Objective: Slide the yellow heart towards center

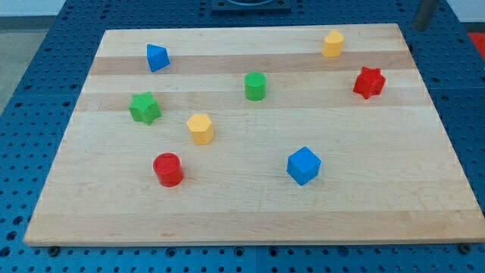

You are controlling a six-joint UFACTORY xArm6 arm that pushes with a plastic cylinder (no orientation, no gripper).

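Observation:
The yellow heart (pixel 333 44) sits near the view's top right of the wooden board (pixel 242 216), close to the top edge. Its shape is hard to make out at this size. A second yellow block, a hexagon (pixel 201 129), lies left of the board's middle. My tip (pixel 419 29) shows as a dark rod end at the view's top right corner, just off the board. It is well to the right of the yellow heart and touches no block.
A red star (pixel 369 82) lies below and right of the heart. A green cylinder (pixel 255 86) stands near the middle top. A blue triangle (pixel 157 57) and green star (pixel 144 108) are at left; a red cylinder (pixel 168 169) and blue cube (pixel 304 165) lie lower.

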